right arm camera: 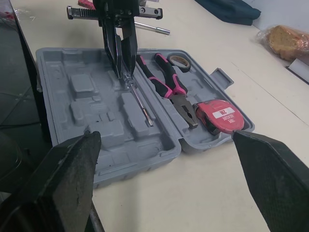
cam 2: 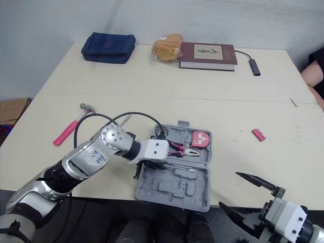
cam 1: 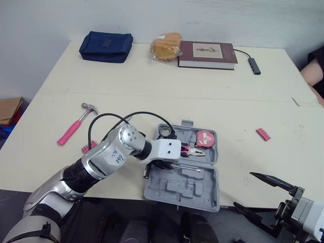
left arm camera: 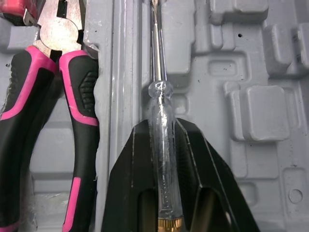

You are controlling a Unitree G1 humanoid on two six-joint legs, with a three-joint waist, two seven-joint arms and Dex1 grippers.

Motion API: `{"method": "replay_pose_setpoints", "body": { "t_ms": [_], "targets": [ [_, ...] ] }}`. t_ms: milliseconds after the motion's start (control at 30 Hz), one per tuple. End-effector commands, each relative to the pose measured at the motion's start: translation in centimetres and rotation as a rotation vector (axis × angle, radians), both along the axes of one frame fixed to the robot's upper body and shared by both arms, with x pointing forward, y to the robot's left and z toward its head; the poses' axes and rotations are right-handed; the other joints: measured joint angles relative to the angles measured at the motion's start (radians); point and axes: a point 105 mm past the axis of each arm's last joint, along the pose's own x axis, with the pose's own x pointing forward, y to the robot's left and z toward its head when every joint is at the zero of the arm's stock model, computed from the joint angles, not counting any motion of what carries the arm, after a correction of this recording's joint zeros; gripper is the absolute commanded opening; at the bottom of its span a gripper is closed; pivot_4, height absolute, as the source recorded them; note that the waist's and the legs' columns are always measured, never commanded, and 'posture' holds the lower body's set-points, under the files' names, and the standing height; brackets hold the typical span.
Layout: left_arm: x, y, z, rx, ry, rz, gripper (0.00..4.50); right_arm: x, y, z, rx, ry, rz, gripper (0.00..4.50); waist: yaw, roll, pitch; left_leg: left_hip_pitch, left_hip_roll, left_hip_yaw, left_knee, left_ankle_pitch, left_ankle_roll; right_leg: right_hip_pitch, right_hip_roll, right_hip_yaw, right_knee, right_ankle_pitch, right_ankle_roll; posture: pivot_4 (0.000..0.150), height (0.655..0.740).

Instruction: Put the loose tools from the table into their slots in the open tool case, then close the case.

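The grey tool case (cam 1: pixel 207 190) lies open near the table's front edge. Pink-handled pliers (cam 1: pixel 192 150), a red tape measure (cam 1: pixel 206 137) and a tape roll (cam 1: pixel 164 132) sit in its far half. My left gripper (left arm camera: pixel 161 121) hangs over the case near the hinge, shut on a clear-handled screwdriver (left arm camera: pixel 161 159) whose metal shaft (right arm camera: pixel 140 101) rests in the near half. A pink-handled hammer (cam 1: pixel 76 124) lies loose at the left. A pink bit holder (cam 1: pixel 263 134) lies to the right. Off the table's front right corner, my right gripper (cam 1: pixel 244 190) is open and holds nothing.
Along the table's back stand a blue pouch (cam 1: pixel 106 46), a bagged bread (cam 1: pixel 166 46), a dark red book (cam 1: pixel 207 54) and a cabled hub (cam 1: pixel 254 66). A small pink piece (cam 1: pixel 88 148) lies beside my left forearm. A person's arm (cam 1: pixel 316 68) shows at the right edge.
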Motion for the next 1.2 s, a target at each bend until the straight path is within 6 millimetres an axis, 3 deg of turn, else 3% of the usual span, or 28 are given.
{"method": "replay_pose_setpoints", "body": {
  "t_ms": [33, 233, 333, 433, 500, 733, 1200],
  "targets": [
    [-0.1, -0.1, 1.0, -0.021, -0.042, -0.030, 1.76, 0.0, 0.6, 0.6, 0.007, -0.019, 0.019, 4.50, 0.000, 0.000, 0.000, 0.000, 0.000, 0.000, 0.000, 0.000, 0.000, 0.000, 0.000, 0.000, 0.000, 0.000, 0.000, 0.150, 0.7400],
    [-1.0, 0.8, 2.8, -0.056, -0.027, -0.085, 1.76, 0.3, 0.7, 1.1, 0.002, -0.019, 0.031, 4.50, -0.004, 0.000, 0.000, 0.000, 0.000, -0.001, 0.000, 0.000, 0.000, 0.000, 0.000, 0.000, 0.000, 0.000, 0.000, 0.150, 0.7400],
    [-0.8, 0.5, 3.6, -0.163, -0.058, -0.107, 1.76, 0.3, 0.8, 1.2, 0.002, -0.015, 0.030, 4.50, -0.004, 0.000, 0.000, 0.000, 0.000, 0.000, 0.000, 0.000, 0.000, 0.000, 0.000, 0.000, 0.000, 0.000, 0.000, 0.150, 0.7400],
    [-0.6, -0.2, 4.4, -0.326, -0.077, -0.134, 0.87, 0.3, 0.8, 1.2, 0.004, -0.010, 0.025, 4.50, -0.001, 0.000, 0.000, 0.000, 0.000, 0.000, 0.000, 0.000, 0.000, 0.000, -0.001, 0.000, 0.000, 0.000, 0.000, 0.150, 0.7400],
    [-0.2, -0.2, 3.8, -0.363, -0.061, -0.115, 0.08, 0.3, 0.8, 1.2, 0.006, -0.008, 0.021, 4.50, -0.001, 0.000, 0.000, 0.000, 0.000, -0.001, 0.001, 0.000, 0.000, 0.000, -0.001, -0.001, 0.000, 0.000, 0.000, 0.150, 0.7400],
    [0.3, -0.5, -0.1, -0.379, -0.020, -0.112, 0.08, 0.4, 0.8, 1.5, 0.001, -0.010, 0.003, 4.50, -0.002, 0.000, 0.000, 0.001, 0.000, 0.000, 0.000, 0.000, 0.000, 0.000, 0.000, 0.000, 0.001, 0.000, 0.000, 0.150, 0.7400],
    [1.5, 0.2, -2.8, -0.292, -0.007, -0.013, 0.08, 0.5, 1.0, 1.7, 0.001, -0.010, -0.012, 4.50, -0.003, 0.000, 0.000, 0.001, 0.000, 0.001, 0.000, 0.000, 0.000, 0.000, 0.000, 0.000, 0.001, 0.000, 0.000, 0.150, 0.7400]
  ]
}}
